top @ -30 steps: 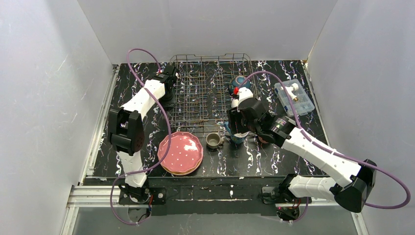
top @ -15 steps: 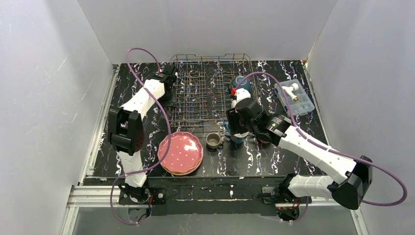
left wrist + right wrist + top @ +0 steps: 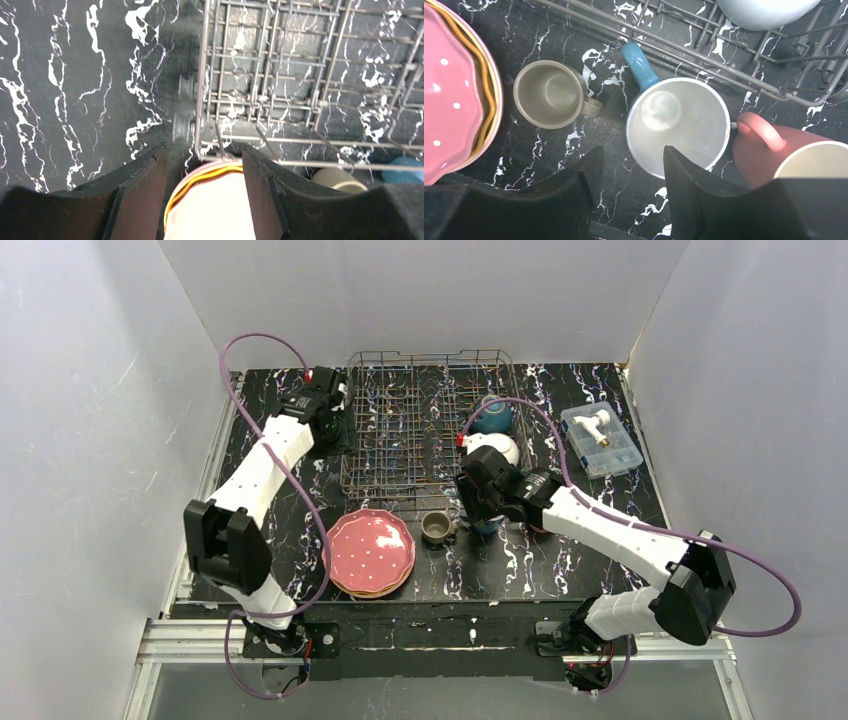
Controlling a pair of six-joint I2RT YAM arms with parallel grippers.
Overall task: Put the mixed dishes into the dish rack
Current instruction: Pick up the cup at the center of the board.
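The right end effector [image 3: 630, 162] hangs released, jaws apart and empty, over the near rim of the blue-handled ceramic mug with a white inside [image 3: 679, 125]. That mug stands upright on the black marbled desk [image 3: 524, 150] just outside the grey wire dish rack [image 3: 420, 430], between a grey-olive mug [image 3: 549, 92] and a pink mug [image 3: 769, 150]. The left end effector [image 3: 205, 150] is released too (nothing between its fingers), beside the rack's left edge.

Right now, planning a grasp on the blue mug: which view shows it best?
Right wrist: blue mug upright, rim and handle clear from above. Top view: the right arm mostly covers it. Left wrist: only a blue sliver.
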